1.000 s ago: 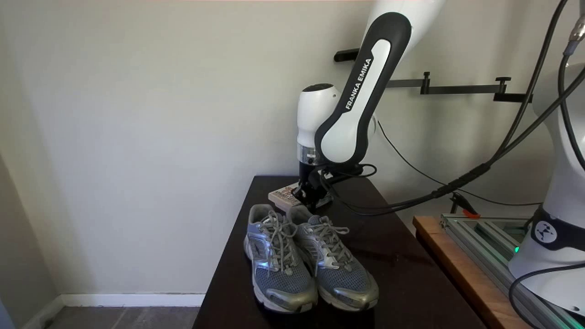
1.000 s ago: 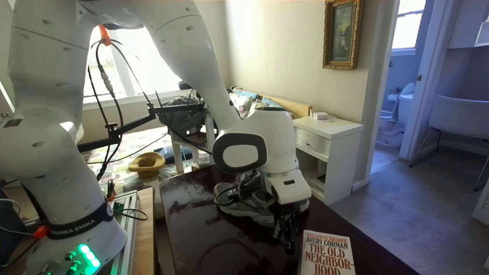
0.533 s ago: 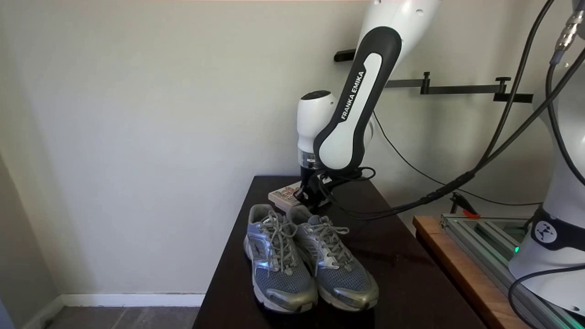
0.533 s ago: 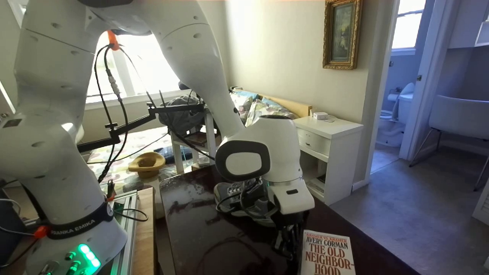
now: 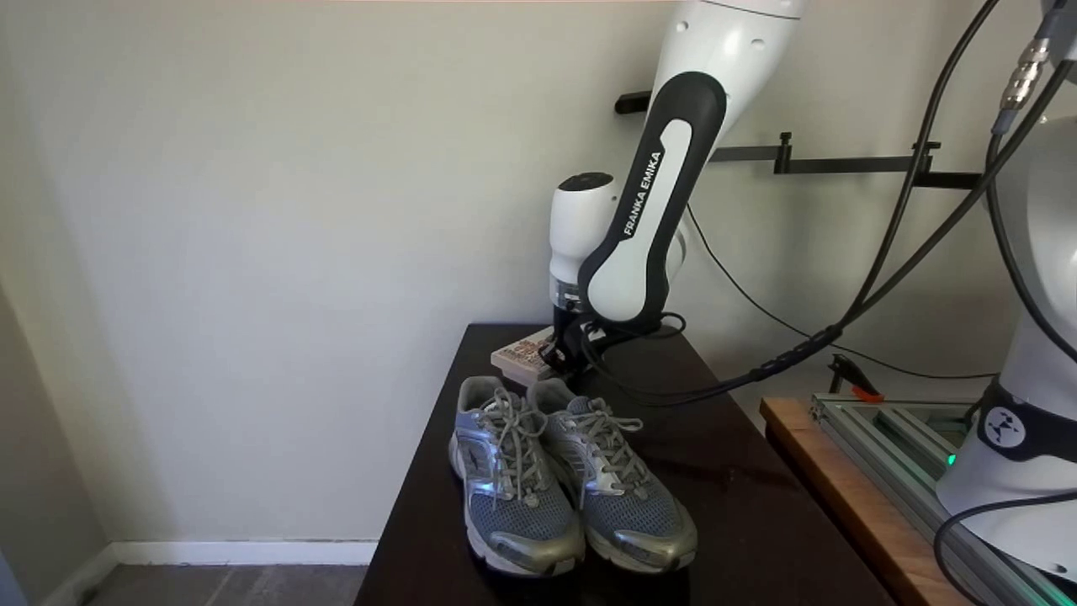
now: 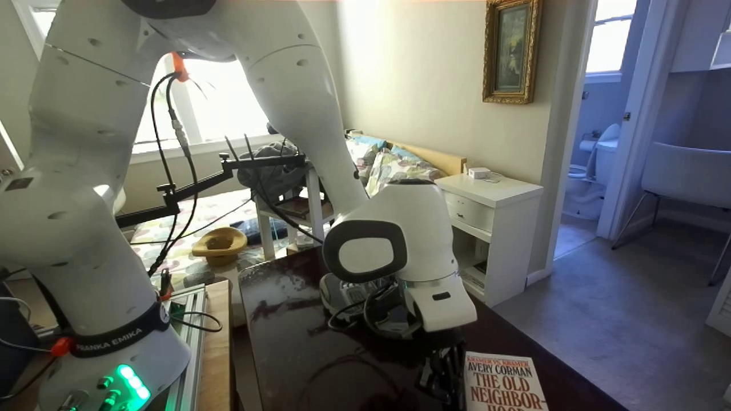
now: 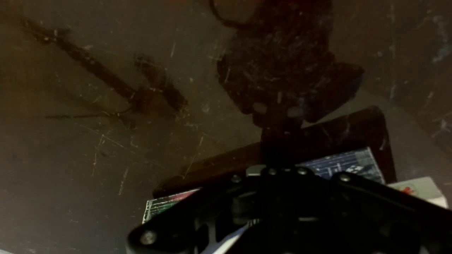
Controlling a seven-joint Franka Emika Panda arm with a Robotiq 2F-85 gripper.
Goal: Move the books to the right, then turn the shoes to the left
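Wrist view: shows the tool (image 7: 286,172) dark and low down, with fingers together, over a dark, scratched, reflecting surface (image 7: 88,197); in an exterior view, hangs right beside one long edge of the books (image 6: 505,381), but cannot tell whether touching; see those lying flat in a small stack, with a pale top cover lettered in red and black, Avery Corman among the words; in the wrist view, find blue edge on one side of the tool, red and green on the other; in an exterior view, rest just beyond the heels of the shoes (image 5: 522,463), toward the far end of the surface. See the shoes side by side, grey with silver panels, pale soles and laces, with toes turned away from the books; above, see the white and black arm (image 5: 623,269) bent downward, with a cable bundle (image 5: 795,358) sagging from the wrist; in an exterior view, notice a white nightstand (image 6: 514,240) and a gilt-framed painting (image 6: 511,54) farther back.
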